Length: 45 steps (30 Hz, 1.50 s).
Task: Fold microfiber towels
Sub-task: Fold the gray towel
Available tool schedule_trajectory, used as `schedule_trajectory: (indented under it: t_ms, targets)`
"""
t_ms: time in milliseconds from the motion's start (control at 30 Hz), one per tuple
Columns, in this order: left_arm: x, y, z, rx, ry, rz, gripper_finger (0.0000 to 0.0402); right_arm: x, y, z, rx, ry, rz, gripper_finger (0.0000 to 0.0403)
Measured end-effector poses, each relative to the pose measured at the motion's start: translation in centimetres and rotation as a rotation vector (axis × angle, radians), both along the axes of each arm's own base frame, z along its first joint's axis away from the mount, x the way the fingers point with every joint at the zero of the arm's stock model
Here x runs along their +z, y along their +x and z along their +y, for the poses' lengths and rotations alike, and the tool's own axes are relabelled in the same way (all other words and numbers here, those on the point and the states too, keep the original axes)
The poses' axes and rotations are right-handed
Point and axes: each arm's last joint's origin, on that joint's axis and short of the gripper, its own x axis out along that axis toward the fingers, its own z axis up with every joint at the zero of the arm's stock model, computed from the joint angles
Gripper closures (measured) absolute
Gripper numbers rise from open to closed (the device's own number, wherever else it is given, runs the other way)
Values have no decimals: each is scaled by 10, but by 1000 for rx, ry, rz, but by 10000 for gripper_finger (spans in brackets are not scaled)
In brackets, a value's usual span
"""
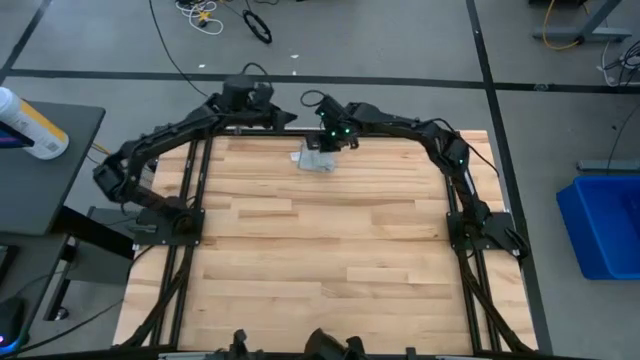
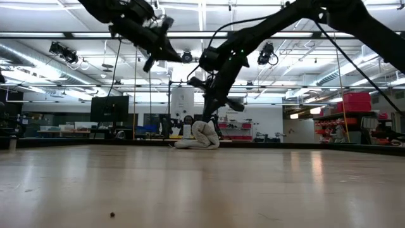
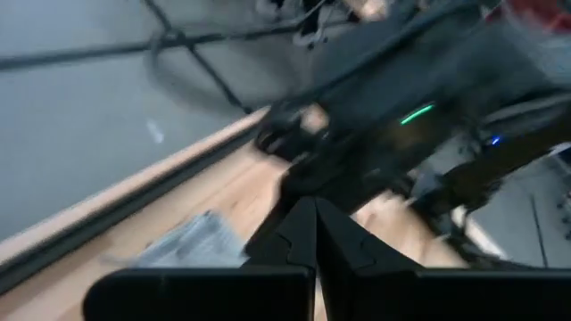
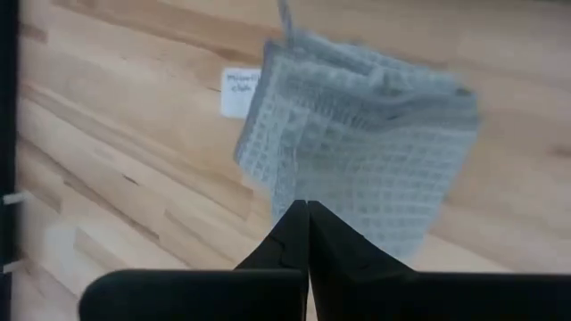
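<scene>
A folded grey-blue microfiber towel (image 1: 318,160) (image 4: 366,152) lies near the table's far edge, in several layers. A white tag (image 4: 239,91) lies on the wood beside it. In the low view the towel (image 2: 199,136) is a low lump on the table. My right gripper (image 4: 308,207) (image 2: 212,121) slants down onto it and is shut on it. My left gripper (image 3: 314,209) (image 2: 152,58) is shut and holds nothing. It hangs high above the table, to the left of the towel (image 3: 192,242). My right gripper has its shut fingertips on the towel's upper layer near one edge (image 4: 294,192), slanting down from above. The fingers hide the place of contact, so one layer or several cannot be told. The rest of the towel lies on the table.
The table's far edge with its dark frame rail (image 1: 400,135) runs just behind the towel. Bare wood (image 1: 330,260) stretches toward the near edge. A blue bin (image 1: 605,225) stands on the floor at the right, and a spray bottle (image 1: 30,125) lies on a side table at the left.
</scene>
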Motion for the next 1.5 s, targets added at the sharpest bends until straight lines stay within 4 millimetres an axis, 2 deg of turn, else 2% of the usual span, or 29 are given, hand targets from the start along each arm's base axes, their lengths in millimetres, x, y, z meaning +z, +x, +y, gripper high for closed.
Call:
schedule_trajectory:
  t_ms: [167,267,367,400,500,633,800,1033,1300,1400,1500]
  targets:
    - [25,-14,-16,3,33,-57,402,-20,12,1,-8,15,-13,402]
    - [35,-21,-23,13,41,-79,402,-32,21,-1,-18,50,-59,402]
    - [41,-27,-28,19,47,-83,401,-56,24,-4,-36,102,-29,402]
    - [42,-29,-30,21,43,-83,401,-58,24,-4,-35,95,-19,402]
    - [46,-33,-33,23,45,-86,401,-46,26,-9,-32,52,-68,403]
    - [49,-37,-37,21,34,-86,401,-46,23,-8,-34,83,-53,403]
    - [56,-42,-42,24,43,-112,401,-3,23,-5,-29,29,-110,403]
    - [62,-48,-49,5,41,-132,401,10,22,5,-22,74,-12,403]
    - [63,-48,-50,5,45,-135,401,4,13,10,19,109,103,403]
    - [62,-48,-50,6,43,-133,401,-1,17,9,25,118,82,403]
    - [62,-48,-50,6,43,-133,401,-14,22,6,27,159,66,403]
